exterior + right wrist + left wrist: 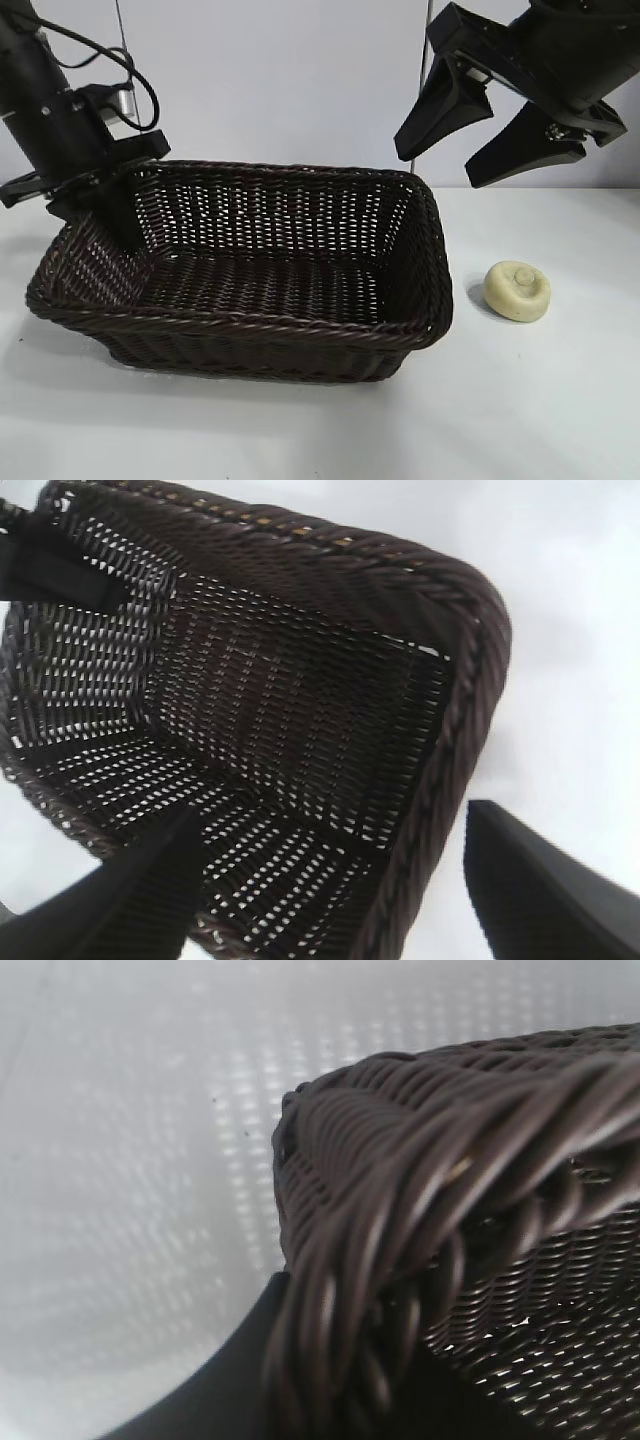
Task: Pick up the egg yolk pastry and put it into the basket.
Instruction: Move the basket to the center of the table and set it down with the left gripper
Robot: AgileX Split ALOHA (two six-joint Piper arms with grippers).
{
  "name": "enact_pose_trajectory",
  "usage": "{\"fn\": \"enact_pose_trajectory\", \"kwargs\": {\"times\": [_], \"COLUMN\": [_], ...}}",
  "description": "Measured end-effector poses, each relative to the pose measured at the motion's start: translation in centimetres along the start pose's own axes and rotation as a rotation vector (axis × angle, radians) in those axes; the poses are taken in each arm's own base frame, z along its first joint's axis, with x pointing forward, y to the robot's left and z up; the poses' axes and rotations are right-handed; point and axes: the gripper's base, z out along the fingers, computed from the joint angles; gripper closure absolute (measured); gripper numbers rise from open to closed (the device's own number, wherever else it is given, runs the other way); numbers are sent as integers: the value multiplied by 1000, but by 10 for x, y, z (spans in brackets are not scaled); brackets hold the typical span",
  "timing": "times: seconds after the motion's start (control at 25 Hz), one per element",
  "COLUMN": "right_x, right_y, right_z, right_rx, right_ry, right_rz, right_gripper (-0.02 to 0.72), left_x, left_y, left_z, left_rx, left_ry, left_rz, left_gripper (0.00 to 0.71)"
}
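Observation:
The egg yolk pastry (pixel 517 290), a small pale yellow bun with a knob on top, lies on the white table just right of the basket (pixel 250 325). The basket is dark brown wicker and empty. My left gripper (pixel 105 205) is at the basket's far left corner, shut on its braided rim (pixel 420 1160), with one dark finger (pixel 230 1380) against the outside. My right gripper (pixel 438 165) hangs open and empty high above the basket's right end, up and left of the pastry. Its wrist view shows the basket (pixel 470 680) between its fingers (pixel 530 880); the pastry is out of that view.
The white table (pixel 560 400) extends in front of and to the right of the basket. A plain white wall stands behind. Cables run along the left arm (pixel 40 90).

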Motion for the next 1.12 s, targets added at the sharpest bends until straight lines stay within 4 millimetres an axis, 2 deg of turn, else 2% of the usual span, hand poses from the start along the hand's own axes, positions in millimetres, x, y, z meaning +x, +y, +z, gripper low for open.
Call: {"fn": "enact_pose_trajectory", "kwargs": {"times": [0.12,0.36,0.44,0.64,0.8,1.12], "right_x": [0,0,0,0,0,0], "right_y": [0,0,0,0,0,0], "right_z": [0,0,0,0,0,0], "right_rx": [0,0,0,0,0,3], "right_ry": [0,0,0,0,0,2], "right_rz": [0,1,1,1,1,-3], "right_gripper": [176,176,176,176,176,176], "left_x": [-1,-2,-2,-2,-1,12], "left_y": [4,4,4,4,-2,-20], "left_z": [10,12,13,13,-3,-67], "left_rx": [3,8,12,19,10,-92], "left_ry": [23,25,26,23,-3,-90], "left_rz": [-10,-13,-16,-20,2,89], "left_gripper": [605,592,531,282,228,218]}}
